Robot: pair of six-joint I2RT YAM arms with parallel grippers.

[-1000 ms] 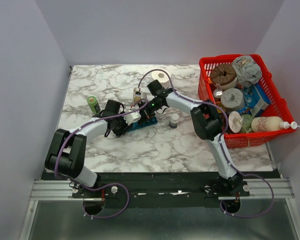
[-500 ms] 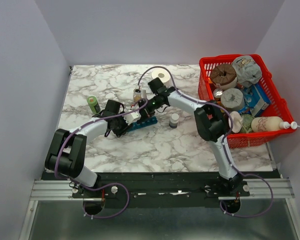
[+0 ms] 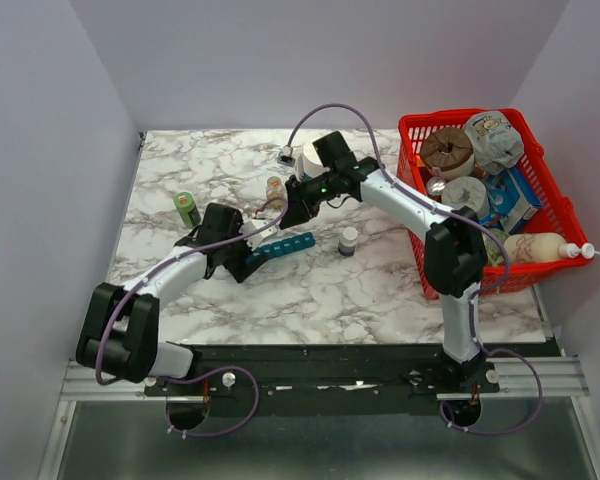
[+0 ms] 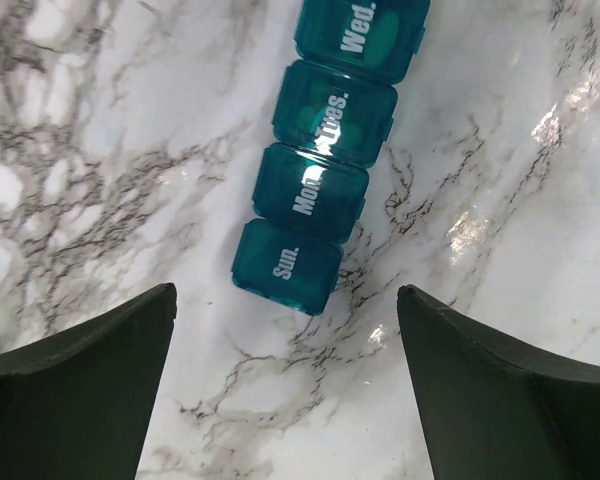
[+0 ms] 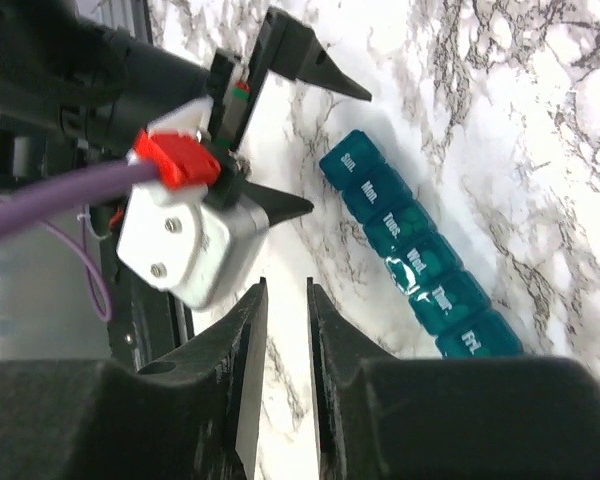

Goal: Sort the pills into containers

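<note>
Lighting and picture quality, three views.
Light is bright, even and diffuse from above; the top view is sharp, with only faint soft shadows on the table (image 3: 180, 160). In the left wrist view white glare flecks the marble and a lid of the strip (image 4: 325, 170); the left fingers (image 4: 70, 400) are dark and slightly soft. In the right wrist view the right fingers (image 5: 160, 420) are blurred, shadowed foreground.
</note>
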